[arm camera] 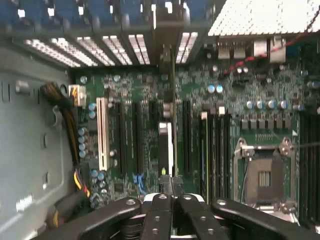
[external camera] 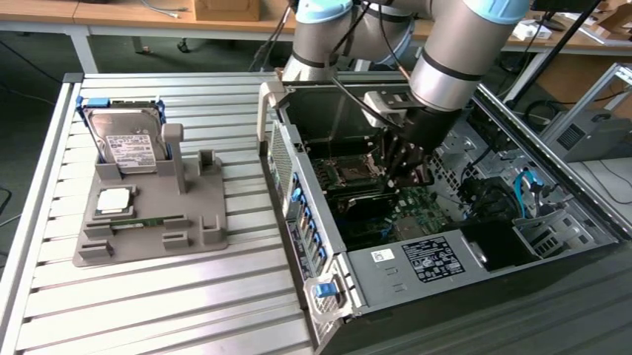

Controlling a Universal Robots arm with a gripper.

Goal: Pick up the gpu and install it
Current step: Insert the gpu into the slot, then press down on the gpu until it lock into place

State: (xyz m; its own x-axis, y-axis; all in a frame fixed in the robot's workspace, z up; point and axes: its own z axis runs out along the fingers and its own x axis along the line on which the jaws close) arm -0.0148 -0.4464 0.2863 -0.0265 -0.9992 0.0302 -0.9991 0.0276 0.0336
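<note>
Inside the open computer case, the gripper is closed on the top edge of the gpu. Seen edge-on in the wrist view, the gpu is a thin dark card standing upright over the green motherboard, in line with the expansion slots, a silvery strip running along its length.

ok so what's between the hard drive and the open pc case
Exterior view: past the hard drive stand the holder's upright posts, then bare slatted table up to the pc case.
</note>
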